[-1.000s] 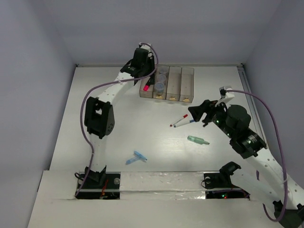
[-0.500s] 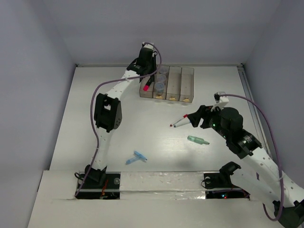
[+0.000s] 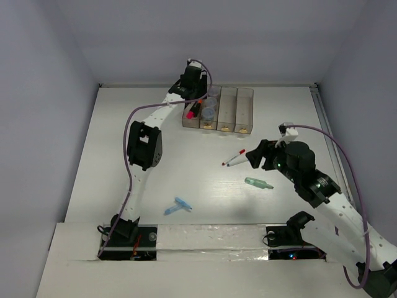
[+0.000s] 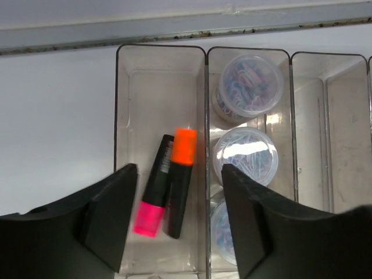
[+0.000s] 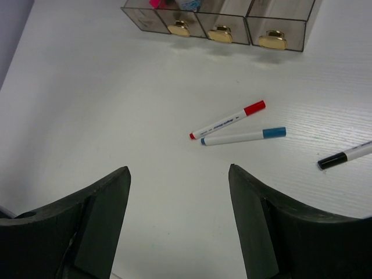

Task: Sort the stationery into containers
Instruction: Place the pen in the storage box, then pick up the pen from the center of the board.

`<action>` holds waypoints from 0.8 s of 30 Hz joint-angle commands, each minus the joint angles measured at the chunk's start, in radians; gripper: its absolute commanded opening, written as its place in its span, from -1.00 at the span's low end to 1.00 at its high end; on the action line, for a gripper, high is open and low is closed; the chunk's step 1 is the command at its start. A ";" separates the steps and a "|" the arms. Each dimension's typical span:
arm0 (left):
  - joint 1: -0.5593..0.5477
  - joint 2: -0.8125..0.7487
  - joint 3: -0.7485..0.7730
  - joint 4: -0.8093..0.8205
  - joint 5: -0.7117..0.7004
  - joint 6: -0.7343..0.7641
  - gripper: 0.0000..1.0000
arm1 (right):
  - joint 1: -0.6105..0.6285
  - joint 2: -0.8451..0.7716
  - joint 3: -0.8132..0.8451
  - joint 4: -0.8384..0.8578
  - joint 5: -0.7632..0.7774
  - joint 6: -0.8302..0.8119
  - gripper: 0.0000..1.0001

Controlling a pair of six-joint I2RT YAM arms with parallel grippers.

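A: Where do we find the left tool (image 4: 179,172)?

B: We see it above the leftmost of the four bins (image 3: 245,110), with its jaws apart and clamped on nothing. Below it, in that bin, lie the pink marker (image 4: 153,196) and the orange marker (image 4: 181,185) — side by side and touching, caps pointing opposite ways.

A: And the next bin?

B: We see round clear jars (image 4: 251,80) in a row there. The nearest one is partly hidden behind a finger (image 4: 256,232).

A: What do we make of the right tool (image 5: 178,174)?

B: Its jaws are wide apart too. It hangs over the worktop (image 5: 87,104), facing the bins' gold knobs (image 5: 222,34). Ahead of it the red-capped pen (image 5: 226,120) and blue-capped pen (image 5: 243,136) lie loose, nearly touching at their tips. A black-capped pen (image 5: 346,156) lies at the right edge of that view.

A: Anything else loose?

B: From above we find a green piece (image 3: 258,183) near the right tool. Light-blue pieces (image 3: 178,205) lie toward the worktop's front edge — well apart from the bins.
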 commanded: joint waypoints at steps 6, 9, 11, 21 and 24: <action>-0.014 -0.283 -0.130 0.117 -0.018 0.004 0.63 | -0.002 0.108 -0.005 -0.052 0.146 0.051 0.17; -0.061 -0.433 -0.294 0.223 -0.016 -0.011 0.64 | -0.002 0.183 -0.031 -0.016 0.163 0.074 -0.36; -0.089 -0.599 -0.470 0.278 -0.028 -0.039 0.64 | -0.002 0.232 -0.034 0.026 0.151 0.098 -0.53; -0.334 -1.134 -1.251 0.573 -0.050 -0.201 0.58 | -0.002 0.611 0.033 0.190 0.154 0.167 0.40; -0.403 -1.208 -1.426 0.620 -0.071 -0.262 0.57 | -0.002 0.694 0.053 0.196 0.185 0.196 0.27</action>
